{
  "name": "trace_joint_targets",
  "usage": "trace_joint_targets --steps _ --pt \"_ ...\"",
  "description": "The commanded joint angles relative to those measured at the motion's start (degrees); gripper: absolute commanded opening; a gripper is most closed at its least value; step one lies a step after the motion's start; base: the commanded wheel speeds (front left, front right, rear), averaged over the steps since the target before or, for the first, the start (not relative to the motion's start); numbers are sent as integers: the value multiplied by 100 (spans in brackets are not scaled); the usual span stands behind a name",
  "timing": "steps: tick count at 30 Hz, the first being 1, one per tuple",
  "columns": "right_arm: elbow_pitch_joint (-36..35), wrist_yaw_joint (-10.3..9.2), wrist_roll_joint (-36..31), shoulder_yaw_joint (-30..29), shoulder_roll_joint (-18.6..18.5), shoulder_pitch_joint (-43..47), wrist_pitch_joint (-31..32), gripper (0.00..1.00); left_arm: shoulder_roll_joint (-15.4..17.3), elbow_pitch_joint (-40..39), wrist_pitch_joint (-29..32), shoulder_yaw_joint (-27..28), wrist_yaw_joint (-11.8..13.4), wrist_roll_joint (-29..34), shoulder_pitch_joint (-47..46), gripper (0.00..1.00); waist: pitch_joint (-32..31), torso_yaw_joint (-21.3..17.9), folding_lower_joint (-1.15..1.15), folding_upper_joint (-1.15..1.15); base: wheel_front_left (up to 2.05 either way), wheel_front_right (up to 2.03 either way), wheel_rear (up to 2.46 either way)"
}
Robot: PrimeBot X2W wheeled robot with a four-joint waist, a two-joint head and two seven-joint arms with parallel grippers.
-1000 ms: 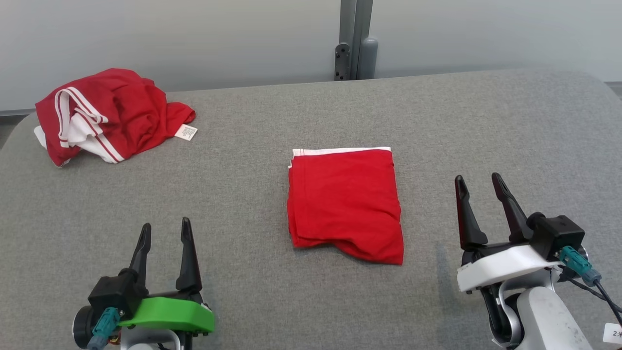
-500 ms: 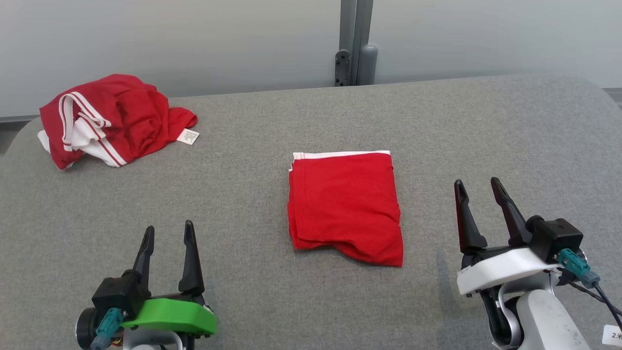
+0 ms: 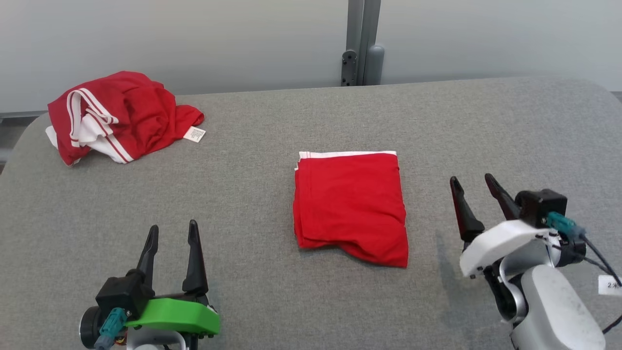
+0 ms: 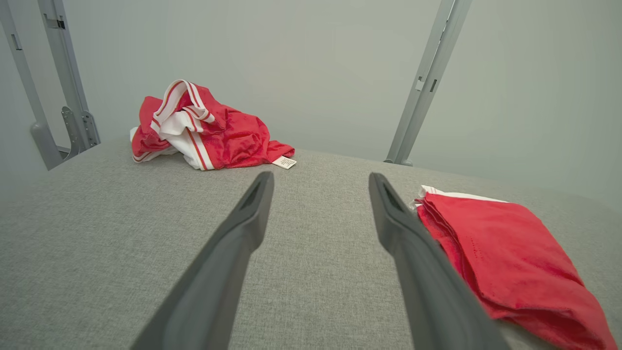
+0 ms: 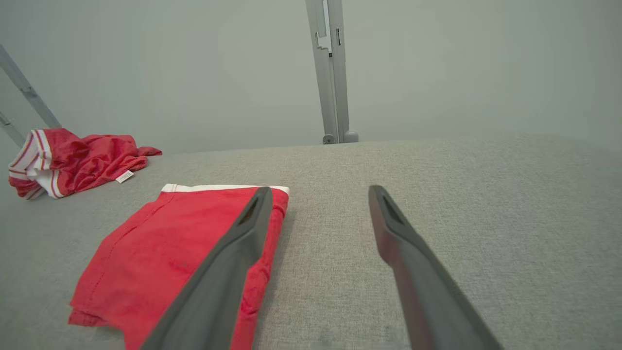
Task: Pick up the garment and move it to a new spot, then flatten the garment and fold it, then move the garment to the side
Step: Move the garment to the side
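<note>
In the head view the folded garment [image 3: 351,204] lies at the middle of the surface [image 3: 272,296] between my left gripper [image 3: 172,226] and right gripper [image 3: 470,177], both jaws apart and empty, so I'd pinch all layers low at its right edge; the left wrist view puts it rightward, the right wrist view leftward, and my right wrist has rolled inward since a second ago.

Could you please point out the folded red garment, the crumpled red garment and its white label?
folded red garment [image 3: 350,204], head view, middle of its top layer.
crumpled red garment [image 3: 141,112], head view, its red bulk.
white label [image 3: 195,134], head view, its centre.
</note>
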Motion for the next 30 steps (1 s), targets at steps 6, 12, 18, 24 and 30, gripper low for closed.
trace_joint_targets --steps 6,12,18,24,30 --pt "538 -1 1004 412 -682 -860 1542 100 7 -2 -1 -99 1 -67 -103 100 188 175 0 0 0 0 0" --pt "1113 -1 2245 803 -1078 -1423 2843 100 6 26 -1 -218 -9 -107 -227 100 376 401 0 0 0 0 0" --pt "1553 0 3047 997 -1074 -1689 3196 100 6 25 -1 -278 9 -110 -308 100 574 642 0 0 0 0 0" --pt "2001 0 3489 1167 -1021 -1947 3303 100 6 -5 -1 -336 28 -107 -388 100 741 855 0 0 0 0 0" --pt "2286 -1 3664 1538 -999 -2166 3412 65 6 -27 -1 -316 47 -117 -431 100 815 971 0 0 0 0 0"
